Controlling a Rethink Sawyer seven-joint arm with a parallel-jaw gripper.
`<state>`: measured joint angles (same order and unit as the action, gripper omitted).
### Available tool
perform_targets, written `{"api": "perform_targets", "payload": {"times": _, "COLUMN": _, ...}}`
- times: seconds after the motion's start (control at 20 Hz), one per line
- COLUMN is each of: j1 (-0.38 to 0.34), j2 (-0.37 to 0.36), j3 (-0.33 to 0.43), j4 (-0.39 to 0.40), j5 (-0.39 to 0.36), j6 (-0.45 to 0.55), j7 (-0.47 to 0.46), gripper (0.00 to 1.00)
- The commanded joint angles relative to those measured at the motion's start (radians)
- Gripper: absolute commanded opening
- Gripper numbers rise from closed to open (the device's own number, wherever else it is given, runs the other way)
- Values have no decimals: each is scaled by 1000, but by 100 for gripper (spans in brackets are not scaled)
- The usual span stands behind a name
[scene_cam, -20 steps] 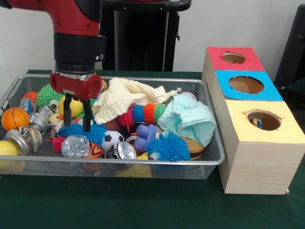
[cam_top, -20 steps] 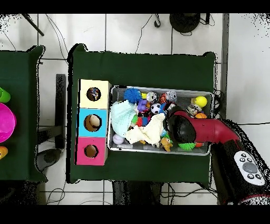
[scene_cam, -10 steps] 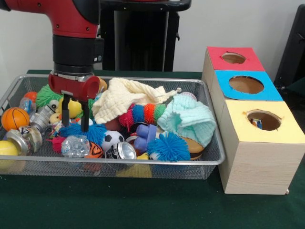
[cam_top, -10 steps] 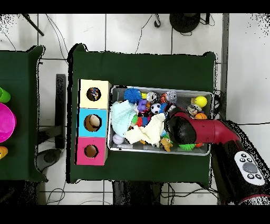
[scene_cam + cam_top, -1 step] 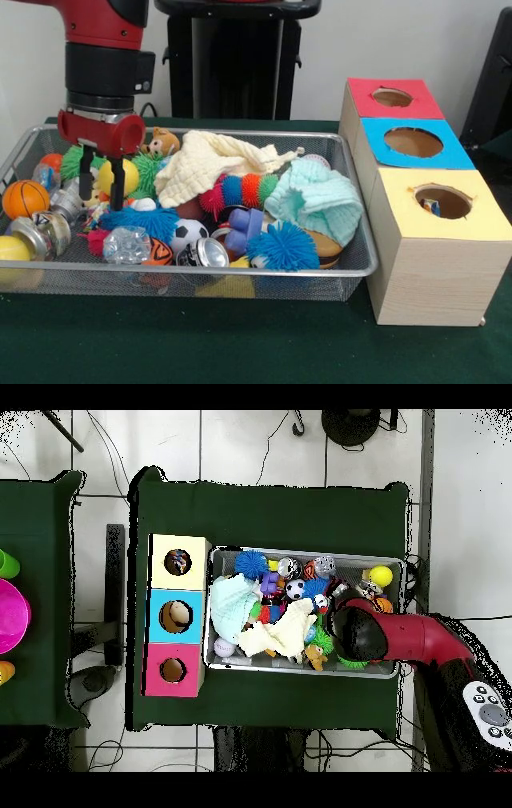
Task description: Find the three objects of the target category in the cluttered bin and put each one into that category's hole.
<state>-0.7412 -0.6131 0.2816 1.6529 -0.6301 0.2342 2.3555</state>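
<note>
As I am reading the front view, the gripper (image 5: pixel 101 181) is hanging at the left of the frame over the wire bin (image 5: pixel 352 272), its jaws released and holding nothing. The two black fingers (image 5: pixel 118 182) are standing apart, the right one in front of a yellow toy (image 5: pixel 107 178) and the left one to its left, just in front of a green spiky ball (image 5: pixel 146 172). A cream cloth (image 5: pixel 204 164) is lying at the bin's centre, with a mint knitted cloth (image 5: pixel 316 200) to its right. At the right of the frame, the red box (image 5: pixel 394 98), blue box (image 5: pixel 416 142) and yellow box (image 5: pixel 444 210) are sitting in a row, each with a round hole.

From the overhead view, I am seeing the red arm (image 5: pixel 420 640) covering the lower right of the bin (image 5: pixel 305 553); I cannot tell the jaw state here. The three boxes (image 5: pixel 178 615) are touching the bin's left side.
</note>
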Motion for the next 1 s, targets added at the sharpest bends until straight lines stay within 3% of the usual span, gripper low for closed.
{"api": "perform_targets", "payload": {"times": 0.05, "j1": -41, "j2": 64, "j3": 75, "j4": -16, "j5": -85, "j6": 95, "j7": -212, "gripper": 100}}
{"api": "perform_targets", "payload": {"times": 0.5, "j1": -35, "j2": 118, "j3": 58, "j4": -45, "j5": -88, "j6": 121, "j7": -213, "gripper": 100}}
{"api": "perform_targets", "payload": {"times": 1.0, "j1": -37, "j2": 100, "j3": 22, "j4": 21, "j5": -90, "j6": 154, "j7": -208, "gripper": 100}}
